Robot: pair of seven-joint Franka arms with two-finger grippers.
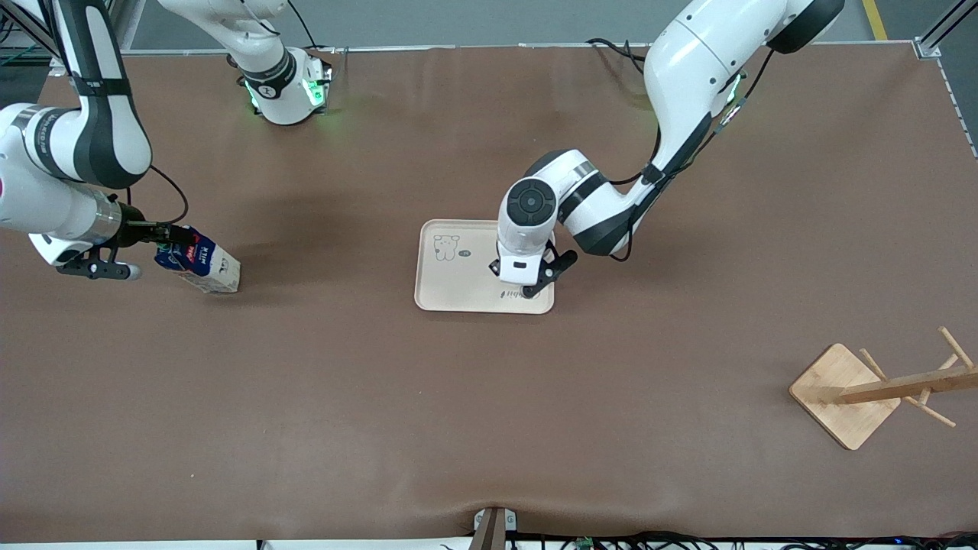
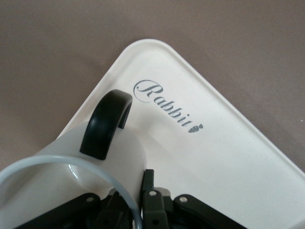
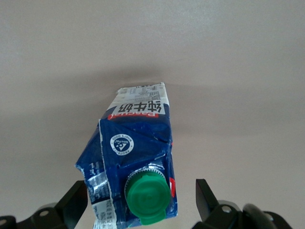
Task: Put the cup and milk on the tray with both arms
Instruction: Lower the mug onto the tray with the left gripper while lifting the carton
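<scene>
Bench [image 1: 489, 428]: covered in plain brown matting, slightly rippled near the edge closest to the front camera. Grey floor shows past the edge where the arm bases stand. A bamboo rack [image 1: 879, 389] stands upright near the corner at the left arm's end, close to the front camera's edge.

Tray [image 1: 458, 286]: cream-white, rounded corners, flat at mid-bench. Bear drawing on the part toward the arm bases, cursive "Rabbit" script toward the front camera.

Cup [image 2: 71, 157]: white, with a black loop handle, sitting low on the tray by the script; whether its base touches cannot be told. Left end effector [image 1: 527, 279] is down over the tray corner, one finger inside the rim and clamped on the cup wall.

Milk [image 1: 200, 263]: dark blue and white carton, green cap, red label with white lettering, top panels creased. It stands upright on the bench, near the right arm's end. Right end effector [image 1: 170, 238] is open around its gable top; in the right wrist view its fingers [image 3: 207, 198] flank the cap end.
</scene>
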